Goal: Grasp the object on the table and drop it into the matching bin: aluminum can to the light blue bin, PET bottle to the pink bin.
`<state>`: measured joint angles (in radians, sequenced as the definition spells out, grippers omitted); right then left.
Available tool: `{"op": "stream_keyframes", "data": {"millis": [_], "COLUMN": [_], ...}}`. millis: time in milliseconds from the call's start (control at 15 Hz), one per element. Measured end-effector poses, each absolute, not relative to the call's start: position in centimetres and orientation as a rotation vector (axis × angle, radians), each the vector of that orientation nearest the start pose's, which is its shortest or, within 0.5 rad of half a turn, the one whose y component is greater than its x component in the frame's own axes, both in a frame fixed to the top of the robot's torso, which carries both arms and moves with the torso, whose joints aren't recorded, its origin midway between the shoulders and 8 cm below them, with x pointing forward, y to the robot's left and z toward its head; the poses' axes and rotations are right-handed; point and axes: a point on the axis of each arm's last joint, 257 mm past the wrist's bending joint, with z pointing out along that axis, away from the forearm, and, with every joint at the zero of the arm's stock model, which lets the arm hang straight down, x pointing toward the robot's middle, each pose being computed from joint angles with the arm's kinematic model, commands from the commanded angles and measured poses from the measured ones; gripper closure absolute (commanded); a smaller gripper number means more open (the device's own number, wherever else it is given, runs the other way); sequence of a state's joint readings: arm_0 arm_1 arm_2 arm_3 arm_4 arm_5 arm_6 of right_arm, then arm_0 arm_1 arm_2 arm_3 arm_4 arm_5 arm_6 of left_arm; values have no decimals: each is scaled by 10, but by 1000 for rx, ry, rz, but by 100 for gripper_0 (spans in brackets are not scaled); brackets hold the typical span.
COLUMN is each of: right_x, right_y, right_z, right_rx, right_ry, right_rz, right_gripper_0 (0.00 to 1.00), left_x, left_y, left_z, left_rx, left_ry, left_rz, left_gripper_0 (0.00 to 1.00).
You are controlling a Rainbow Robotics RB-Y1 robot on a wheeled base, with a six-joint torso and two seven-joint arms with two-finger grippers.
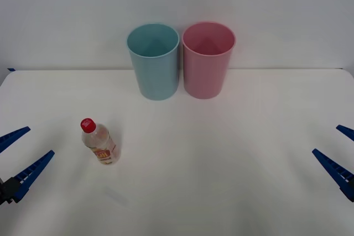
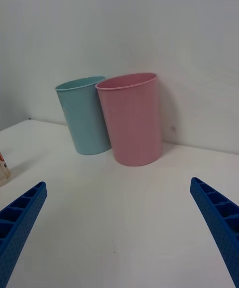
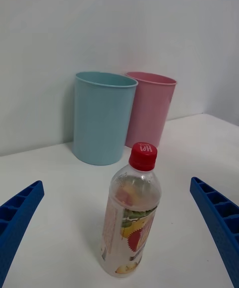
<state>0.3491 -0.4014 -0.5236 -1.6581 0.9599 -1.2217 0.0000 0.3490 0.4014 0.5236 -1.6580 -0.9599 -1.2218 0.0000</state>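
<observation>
A small plastic bottle (image 1: 99,142) stands upright on the white table (image 1: 221,181), nearer the left gripper (image 1: 16,158). Both grippers, left and right (image 1: 337,156), hover spread wide, holding nothing. The grasp has not begun; next, the left gripper likely must close around the bottle, then carry it to the pink bin (image 1: 207,59) beside the light blue bin (image 1: 154,61).

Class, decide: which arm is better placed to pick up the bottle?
Left. The PET bottle stands upright on the table's left side, near the open left tool; the right tool waits far across.
</observation>
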Motion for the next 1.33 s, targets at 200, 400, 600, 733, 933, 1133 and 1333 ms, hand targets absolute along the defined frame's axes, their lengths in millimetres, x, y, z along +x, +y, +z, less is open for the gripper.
{"op": "stream_keyframes", "data": {"millis": [200, 400, 600, 733, 933, 1133, 1333], "right_x": [342, 342, 342, 342, 342, 342, 342], "right_y": [-330, -330, -330, -330, -330, -330, -330], "right_z": [-169, -169, -169, -169, -169, -169, -169], "right_rx": [-465, -465, -465, -465, -465, -465, -465], "right_ry": [1441, 1441, 1441, 1441, 1441, 1441, 1441], "right_rz": [567, 567, 567, 567, 567, 567, 567], "right_gripper_0": [0, 0, 0, 0, 0, 0, 0], "left_x": [343, 343, 339, 337, 332, 327, 318], "left_y": [332, 337, 345, 350, 355, 357, 359], "left_z": [-170, -169, -171, -176, -193, -207, -224], "left_rx": [453, 426, 439, 437, 447, 476, 514], "left_ry": [1443, 1437, 1461, 1477, 1518, 1555, 1588], "left_rz": [-567, -574, -563, -552, -525, -484, -436], "left_gripper_0": [0, 0, 0, 0, 0, 0, 0]}}
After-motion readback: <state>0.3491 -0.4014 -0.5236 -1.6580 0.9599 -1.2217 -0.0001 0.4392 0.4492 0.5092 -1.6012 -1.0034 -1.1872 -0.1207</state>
